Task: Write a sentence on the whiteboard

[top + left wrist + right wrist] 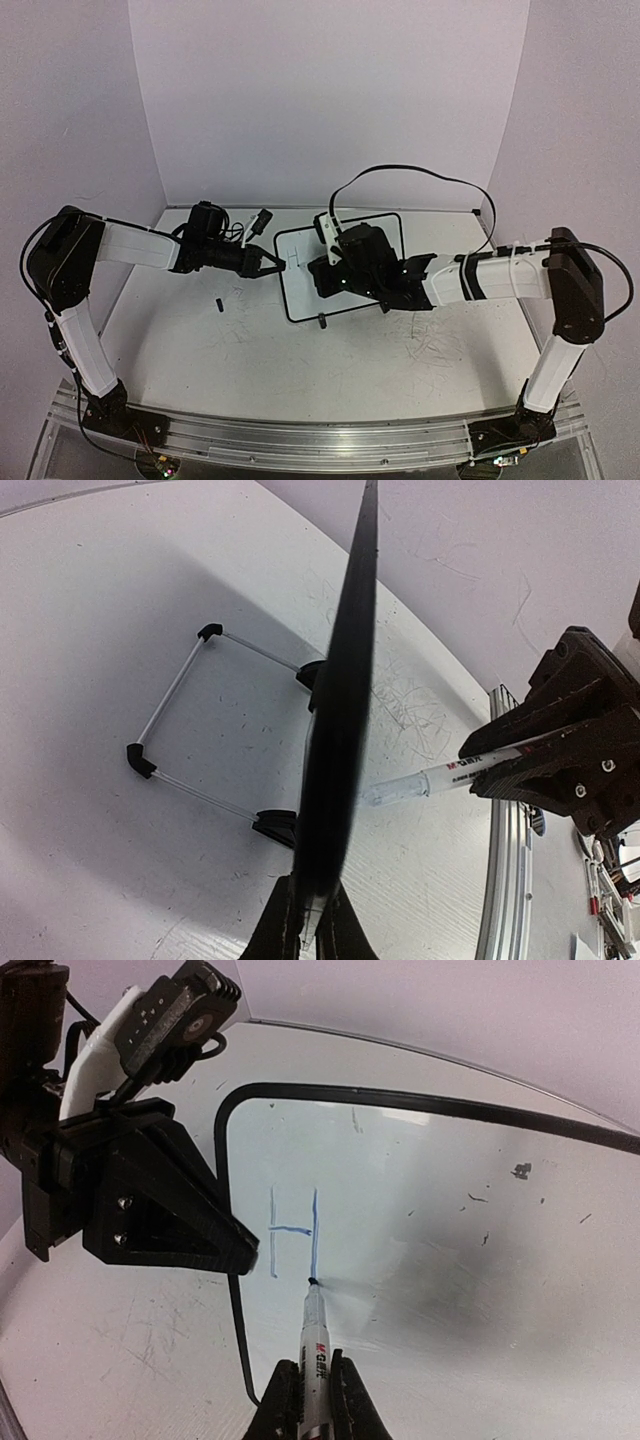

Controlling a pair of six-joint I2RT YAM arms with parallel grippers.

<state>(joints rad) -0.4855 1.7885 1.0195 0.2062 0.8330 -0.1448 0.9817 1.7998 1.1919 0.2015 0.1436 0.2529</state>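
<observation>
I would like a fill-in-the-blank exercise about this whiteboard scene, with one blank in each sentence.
1. The right gripper holds a marker whose tip ____ the whiteboard.
2. The only letter on the whiteboard is a capital ____.
3. Its ink is ____.
4. In the top view, the left gripper is shut on the whiteboard's ____ edge.
Missing words: touches; H; blue; left.

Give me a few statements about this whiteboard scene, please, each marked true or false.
1. The left gripper clamps the whiteboard by its edge. True.
2. The right gripper holds a marker. True.
3. The whole sentence is written on the board. False: only a blue letter H is there.
4. The marker's tip hovers far above the board. False: it touches the board at the foot of the H's right stroke.
</observation>
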